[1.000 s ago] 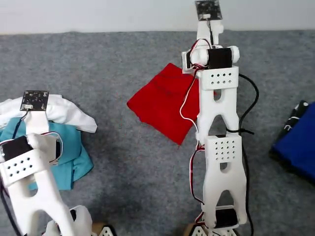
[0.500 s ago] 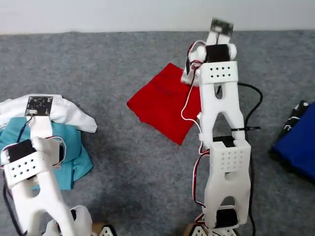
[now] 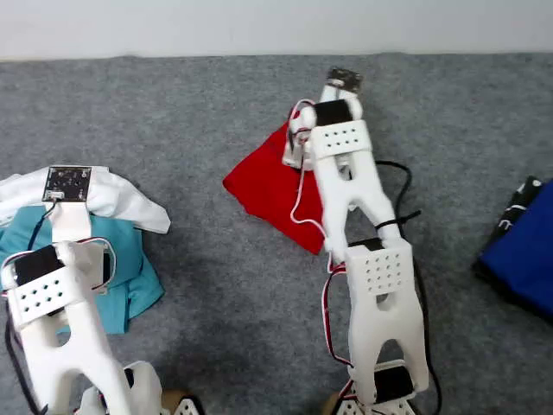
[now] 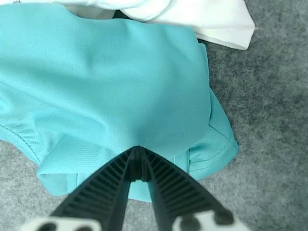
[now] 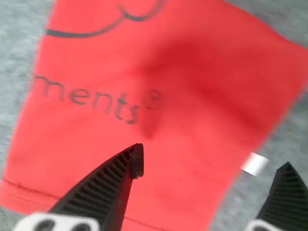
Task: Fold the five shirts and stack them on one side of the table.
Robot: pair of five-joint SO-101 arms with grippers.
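1 red shirt (image 5: 144, 72) lies flat right under the right gripper (image 5: 211, 163), jaws wide apart, so that arm is nearest it, while the left gripper (image 4: 139, 153), pinched closed, hangs over the teal shirt (image 4: 106, 82).

The right arm (image 3: 380, 277) covers part of the red shirt (image 3: 263, 186).

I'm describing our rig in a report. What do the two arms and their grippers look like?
Both the left arm and right arm are white plastic with perforated panels and black servos. Red, white and black cables run along the right arm. The left gripper and right gripper have black, ribbed, tapering fingers.
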